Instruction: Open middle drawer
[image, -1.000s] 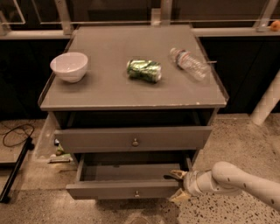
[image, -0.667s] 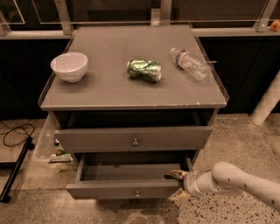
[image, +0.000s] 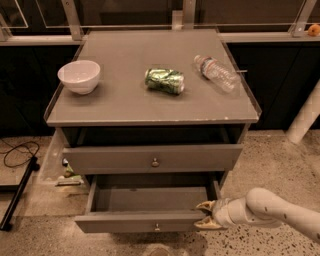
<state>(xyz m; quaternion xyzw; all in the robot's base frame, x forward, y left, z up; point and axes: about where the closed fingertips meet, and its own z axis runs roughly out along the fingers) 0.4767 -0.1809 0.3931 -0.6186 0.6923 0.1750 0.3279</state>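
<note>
The middle drawer (image: 150, 199) is pulled out, showing its shallow grey box, which is empty, and a small round knob (image: 157, 227) on its front. My gripper (image: 204, 215) is at the right end of that drawer's front panel. Its two pale fingers (image: 206, 204) are spread apart, one over the front's top edge and one before it. The white arm (image: 270, 210) reaches in from the lower right. Above it, another drawer (image: 125, 159) with a knob stands slightly out under the top.
On the cabinet top (image: 125, 105) are a white bowl (image: 79, 76), a crushed green can (image: 164, 80) and a clear plastic bottle (image: 216, 73) lying down. A black cable (image: 17, 152) and a stand base lie on the speckled floor at left. A white post (image: 306, 117) stands at right.
</note>
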